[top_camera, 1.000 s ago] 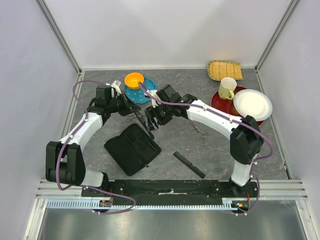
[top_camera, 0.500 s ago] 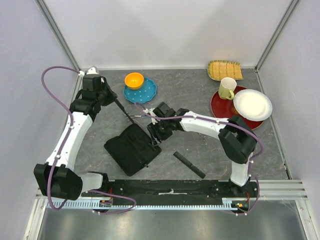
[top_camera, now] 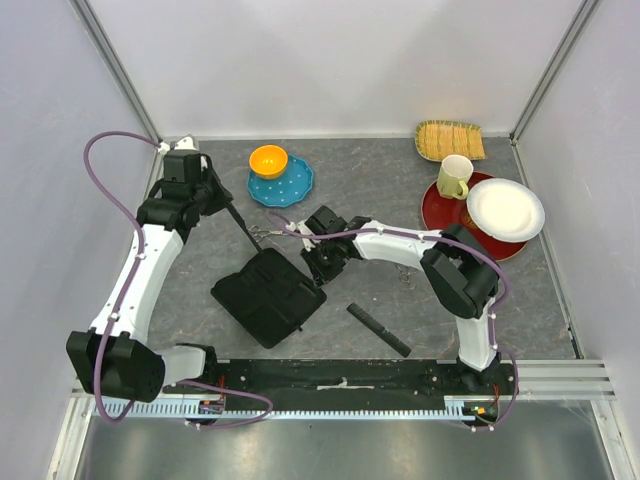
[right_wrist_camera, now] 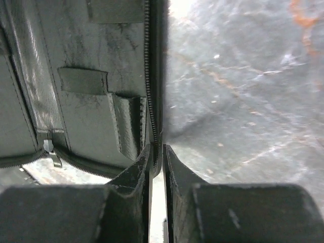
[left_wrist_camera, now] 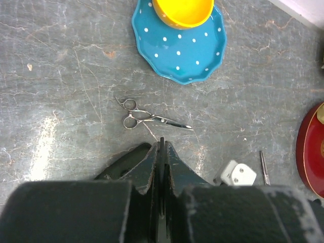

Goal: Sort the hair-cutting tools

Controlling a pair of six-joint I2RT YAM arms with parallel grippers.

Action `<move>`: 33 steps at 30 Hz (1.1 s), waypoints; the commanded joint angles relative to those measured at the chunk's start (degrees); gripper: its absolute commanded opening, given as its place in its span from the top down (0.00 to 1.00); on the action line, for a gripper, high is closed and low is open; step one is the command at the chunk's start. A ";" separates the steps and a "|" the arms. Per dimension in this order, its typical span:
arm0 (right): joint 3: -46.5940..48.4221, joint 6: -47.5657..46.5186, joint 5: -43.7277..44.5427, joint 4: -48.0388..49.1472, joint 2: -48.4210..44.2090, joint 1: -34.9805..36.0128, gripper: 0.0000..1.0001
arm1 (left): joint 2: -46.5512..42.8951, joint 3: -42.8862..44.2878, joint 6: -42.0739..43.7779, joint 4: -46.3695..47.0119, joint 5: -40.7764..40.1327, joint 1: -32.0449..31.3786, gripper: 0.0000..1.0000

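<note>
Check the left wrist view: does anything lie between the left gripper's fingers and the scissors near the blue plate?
Nothing lies on the table between the left gripper and the scissors. But its fingers are shut on a thin black comb.

White arms (top_camera: 135, 285), black joints (top_camera: 113, 365), purple cables (top_camera: 88, 160)

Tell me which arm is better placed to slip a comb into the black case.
Left. The left tool is shut on a black comb close to the case, while the right tool is pinching the case's edge, probably steadying it.
</note>
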 commanded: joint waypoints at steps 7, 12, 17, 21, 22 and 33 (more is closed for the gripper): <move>9.73 -14.33 20.94 -4.03 4.07 -4.65 0.79 | 1.03 2.51 2.58 -0.39 4.74 0.63 0.90; 14.74 -13.37 30.36 -2.01 6.72 -6.50 0.69 | 0.85 2.77 2.67 -1.01 4.30 0.89 0.88; 14.49 -10.39 27.38 0.80 1.56 -6.59 0.38 | 0.41 3.13 2.66 -1.62 4.30 1.16 0.86; 11.76 -4.06 17.31 0.63 -3.29 -6.50 0.36 | -0.03 3.30 2.58 -1.53 4.83 1.51 0.84; 10.80 -0.75 16.22 0.80 -4.08 -6.41 0.37 | -0.03 3.39 2.49 -1.53 5.18 1.51 0.84; -3.71 12.73 5.14 2.83 -7.08 -3.86 0.51 | 0.76 2.51 0.56 -1.62 13.08 1.86 0.84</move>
